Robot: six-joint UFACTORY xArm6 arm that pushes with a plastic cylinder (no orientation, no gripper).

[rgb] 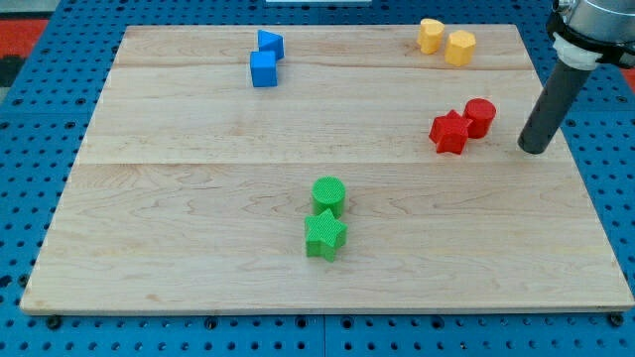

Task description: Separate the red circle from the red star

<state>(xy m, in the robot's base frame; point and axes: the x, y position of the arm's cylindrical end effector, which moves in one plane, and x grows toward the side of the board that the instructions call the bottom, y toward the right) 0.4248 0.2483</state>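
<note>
The red circle [480, 116] stands at the view's right, touching the red star [449, 132], which lies just to its lower left. My tip [535, 150] rests on the board to the right of the red circle, a short gap away and slightly lower in the view. The dark rod rises from it toward the view's top right corner.
A blue triangular block [270, 44] and a blue cube [264, 69] sit at the top centre-left. Two yellow blocks [430, 36] [459, 48] sit at the top right. A green circle [328, 194] and green star [324, 235] sit at lower centre. The wooden board [149, 198] ends near my tip's right.
</note>
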